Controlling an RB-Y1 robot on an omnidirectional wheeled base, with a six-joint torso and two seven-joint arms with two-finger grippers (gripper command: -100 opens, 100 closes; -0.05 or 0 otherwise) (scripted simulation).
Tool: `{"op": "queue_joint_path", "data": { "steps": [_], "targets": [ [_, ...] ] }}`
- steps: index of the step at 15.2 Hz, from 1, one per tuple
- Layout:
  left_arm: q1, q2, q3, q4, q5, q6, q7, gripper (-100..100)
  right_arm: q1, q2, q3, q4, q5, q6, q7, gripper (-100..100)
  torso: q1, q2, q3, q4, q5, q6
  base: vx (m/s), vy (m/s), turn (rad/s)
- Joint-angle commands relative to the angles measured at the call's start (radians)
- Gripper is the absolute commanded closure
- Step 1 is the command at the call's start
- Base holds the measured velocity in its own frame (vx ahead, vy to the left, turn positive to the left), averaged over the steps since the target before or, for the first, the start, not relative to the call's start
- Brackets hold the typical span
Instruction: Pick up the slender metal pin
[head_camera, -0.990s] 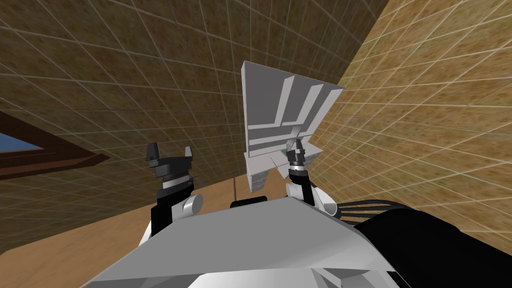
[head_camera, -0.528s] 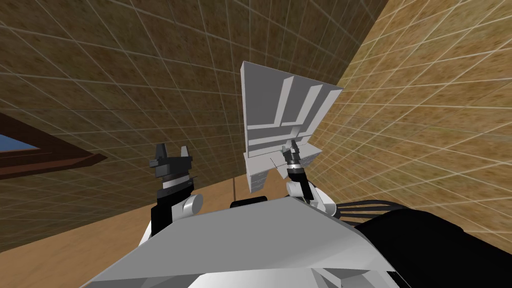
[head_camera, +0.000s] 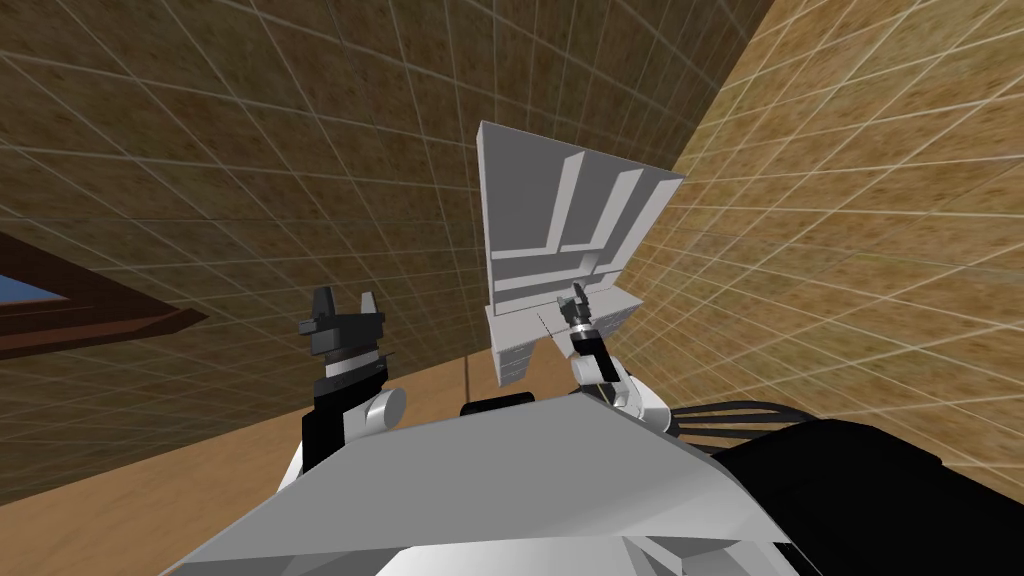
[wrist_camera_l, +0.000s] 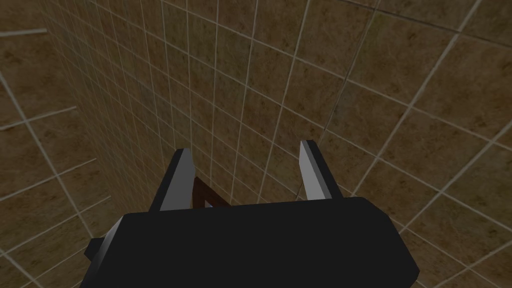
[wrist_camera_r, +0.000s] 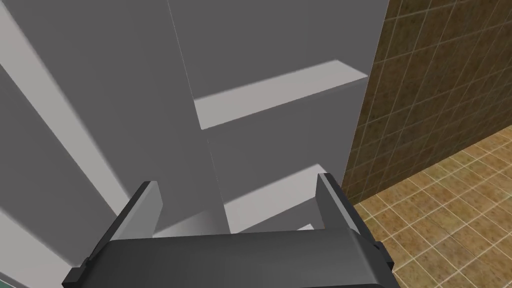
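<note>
As far as I can tell, the slender pin (head_camera: 544, 322) is the thin dark line lying on the top of the white desk (head_camera: 515, 355), just beside my right gripper (head_camera: 578, 297); it is too small for me to be sure. In the right wrist view the fingers (wrist_camera_r: 147, 210) of this gripper stand wide apart with nothing between them, and they point at the grey shelves (wrist_camera_r: 280, 92) that rise from the desk. My left gripper (head_camera: 345, 303) is raised well apart from the desk, in front of the tiled wall (head_camera: 250, 150), its fingers also spread and empty.
</note>
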Motion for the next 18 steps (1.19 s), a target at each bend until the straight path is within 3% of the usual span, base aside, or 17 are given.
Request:
{"op": "queue_joint_path", "data": {
  "steps": [1, 2, 3, 6, 7, 9, 10, 12, 13, 15, 16, 17, 18],
  "targets": [
    [0.0, 0.0, 0.0, 0.0, 0.0, 0.0, 0.0, 0, -0.035, -0.023, 0.002, 0.05, -0.031, 0.047, -0.047, -100, 0.0, 0.0, 0.0, 0.0, 0.0, 0.0, 0.01, -0.036, -0.006],
    [0.0, 0.0, 0.0, 0.0, 0.0, 0.0, 0.0, 0, -0.035, -0.023, 0.002, 0.063, -0.031, 0.047, -0.047, -100, 0.0, 0.0, 0.0, 0.0, 0.0, 0.0, 0.01, -0.037, -0.001],
    [0.0, 0.0, 0.0, 0.0, 0.0, 0.0, 0.0, 0, -0.062, -0.036, 0.004, 0.096, -0.054, 0.086, -0.081, -100, 0.0, 0.0, 0.0, 0.0, 0.0, 0.0, 0.006, -0.041, -0.006],
    [0.0, 0.0, 0.0, 0.0, 0.0, 0.0, 0.0, 0, -0.091, -0.049, 0.006, 0.149, -0.078, 0.13, -0.116, -100, -0.001, 0.0, 0.0, 0.0, 0.0, 0.0, 0.007, -0.042, -0.002],
    [0.0, 0.0, 0.0, 0.0, 0.0, 0.0, 0.0, 0, -0.12, -0.06, 0.008, 0.177, -0.103, 0.163, -0.148, -100, -0.001, 0.0, 0.0, 0.0, 0.0, 0.0, 0.005, -0.046, -0.008],
    [0.0, 0.0, 0.0, 0.0, 0.0, 0.0, 0.0, 0, -0.12, -0.06, 0.008, 0.194, -0.103, 0.175, -0.154, -100, -0.001, 0.0, 0.0, 0.0, 0.0, 0.0, 0.008, -0.035, -0.001],
    [0.0, 0.0, 0.0, 0.0, 0.0, 0.0, 0.0, 0, -0.151, -0.07, 0.011, 0.222, -0.13, 0.221, -0.192, -100, 0.0, 0.0, 0.0, 0.0, 0.0, 0.0, 0.007, -0.032, -0.006],
    [0.0, 0.0, 0.0, 0.0, 0.0, 0.0, 0.0, 0, -0.151, -0.07, 0.011, 0.241, -0.13, 0.221, -0.192, -100, 0.0, 0.0, 0.0, 0.0, 0.0, 0.0, 0.005, -0.028, 0.0],
    [0.0, 0.0, 0.0, 0.0, 0.0, 0.0, 0.0, 0, -0.183, -0.079, 0.013, 0.274, -0.157, 0.265, -0.232, -100, 0.0, 0.0, 0.0, 0.0, 0.0, 0.0, 0.005, -0.029, -0.009],
    [0.0, 0.0, 0.0, 0.0, 0.0, 0.0, 0.0, 0, -0.183, -0.079, 0.013, 0.29, -0.157, 0.269, -0.232, -100, 0.0, 0.0, 0.0, 0.0, 0.0, 0.0, 0.007, -0.028, -0.001],
    [0.0, 0.0, 0.0, 0.0, 0.0, 0.0, 0.0, 0, -0.216, -0.088, 0.016, 0.328, -0.185, 0.309, -0.273, -100, 0.0, 0.0, 0.0, 0.0, 0.0, 0.0, 0.008, -0.029, -0.008],
    [0.0, 0.0, 0.0, 0.0, 0.0, 0.0, 0.0, 0, -0.216, -0.088, 0.016, 0.34, -0.185, 0.317, -0.273, -100, 0.0, 0.0, 0.0, 0.0, 0.0, 0.0, 0.009, -0.033, 0.001],
    [0.0, 0.0, 0.0, 0.0, 0.0, 0.0, 0.0, 0, -0.25, -0.095, 0.019, 0.369, -0.213, 0.343, -0.309, -100, 0.0, 0.0, 0.0, 0.0, 0.0, 0.0, 0.009, -0.042, -0.011]
  ]
}}
